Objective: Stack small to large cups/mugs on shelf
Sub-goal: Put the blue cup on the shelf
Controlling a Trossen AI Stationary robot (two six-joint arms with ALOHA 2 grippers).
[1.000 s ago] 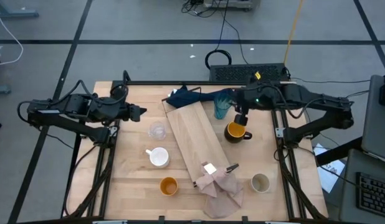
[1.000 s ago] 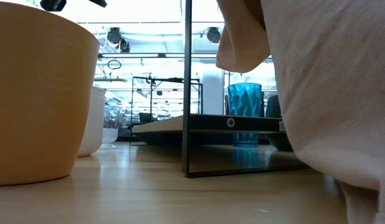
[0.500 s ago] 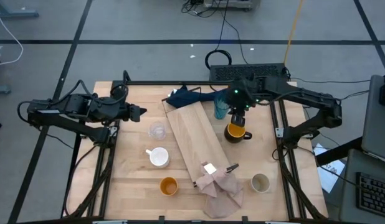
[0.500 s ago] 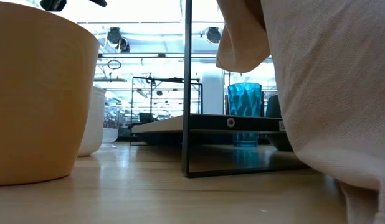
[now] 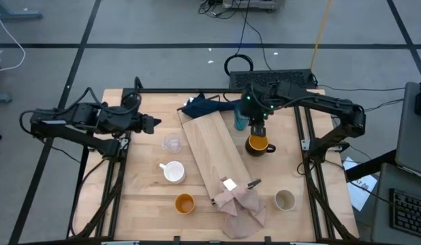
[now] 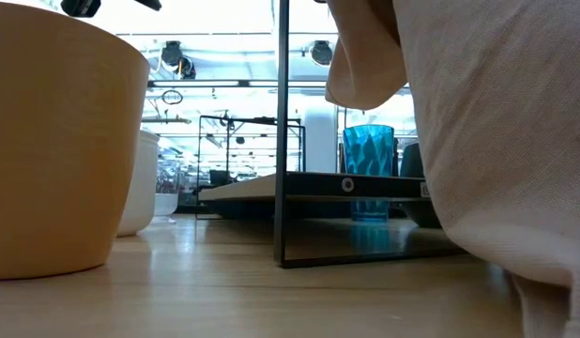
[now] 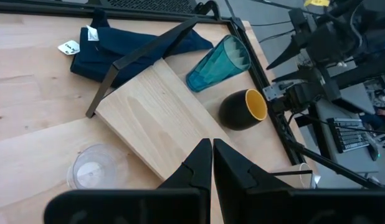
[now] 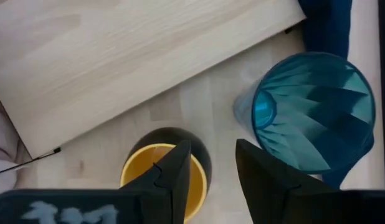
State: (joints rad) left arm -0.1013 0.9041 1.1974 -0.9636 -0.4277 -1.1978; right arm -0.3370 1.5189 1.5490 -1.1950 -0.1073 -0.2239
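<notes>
right gripper (image 5: 258,127) open over mustard mug (image 5: 257,145) | wooden table (image 5: 149,190)

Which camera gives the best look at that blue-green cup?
The right wrist view: the teal cup is large on its right side, showing its pleated inside. The high view has it small and partly under the right gripper; the low view shows it far off in profile; the left wrist view shows it slanted beside the yellow mug.

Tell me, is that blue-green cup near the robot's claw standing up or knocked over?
Upright. The teal cup shows its open mouth to the right wrist camera, and in the low view it stands straight on the table.
</notes>
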